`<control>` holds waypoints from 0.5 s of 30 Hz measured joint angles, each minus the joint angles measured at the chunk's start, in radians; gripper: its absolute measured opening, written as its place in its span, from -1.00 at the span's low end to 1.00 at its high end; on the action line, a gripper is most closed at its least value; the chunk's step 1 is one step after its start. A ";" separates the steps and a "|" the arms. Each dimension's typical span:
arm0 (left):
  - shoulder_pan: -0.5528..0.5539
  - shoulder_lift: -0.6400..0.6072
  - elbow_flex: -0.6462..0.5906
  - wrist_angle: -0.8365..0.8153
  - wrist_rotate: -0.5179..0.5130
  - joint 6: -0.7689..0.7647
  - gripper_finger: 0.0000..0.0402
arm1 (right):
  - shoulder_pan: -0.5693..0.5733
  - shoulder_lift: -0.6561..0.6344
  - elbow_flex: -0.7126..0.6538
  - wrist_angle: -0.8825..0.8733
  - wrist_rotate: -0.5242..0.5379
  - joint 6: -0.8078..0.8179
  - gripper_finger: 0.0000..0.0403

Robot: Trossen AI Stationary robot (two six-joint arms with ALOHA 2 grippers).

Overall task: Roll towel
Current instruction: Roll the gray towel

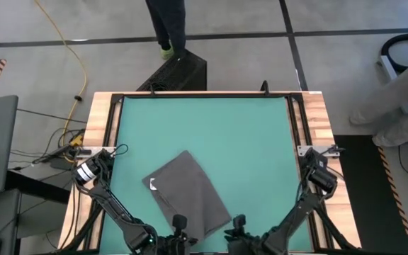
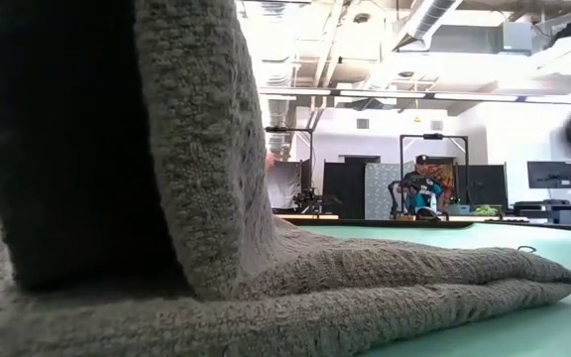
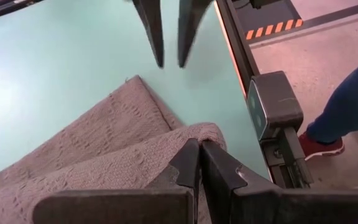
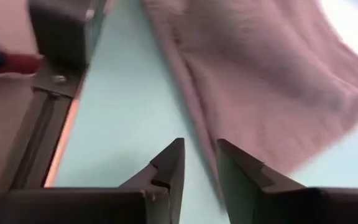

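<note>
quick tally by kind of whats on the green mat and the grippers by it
towel: 1
white label tag: 1
grippers: 2, left gripper and right gripper
total: 4

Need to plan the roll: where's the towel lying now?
In the high view the towel lies skewed on the green mat, near its front edge, left of centre, by both grippers.

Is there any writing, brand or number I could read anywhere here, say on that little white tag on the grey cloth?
No readable text in any view.
White tag on the towel: too small to read.
Screens in the room behind, low view: too small to read.
</note>
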 joint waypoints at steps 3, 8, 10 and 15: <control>0.000 0.000 0.000 -0.001 0.000 0.000 -1.00 | -0.041 0.000 0.002 0.038 -0.063 -0.055 -0.26; 0.000 0.000 0.000 -0.003 0.000 -0.001 -1.00 | -0.100 0.000 0.002 0.040 -0.085 -0.087 -0.07; 0.000 0.000 0.000 -0.004 0.000 -0.001 -1.00 | -0.112 0.000 0.001 0.040 -0.113 -0.110 -0.06; 0.000 0.000 0.000 -0.015 0.000 -0.002 -1.00 | -0.110 0.000 0.001 0.039 -0.152 -0.121 -0.10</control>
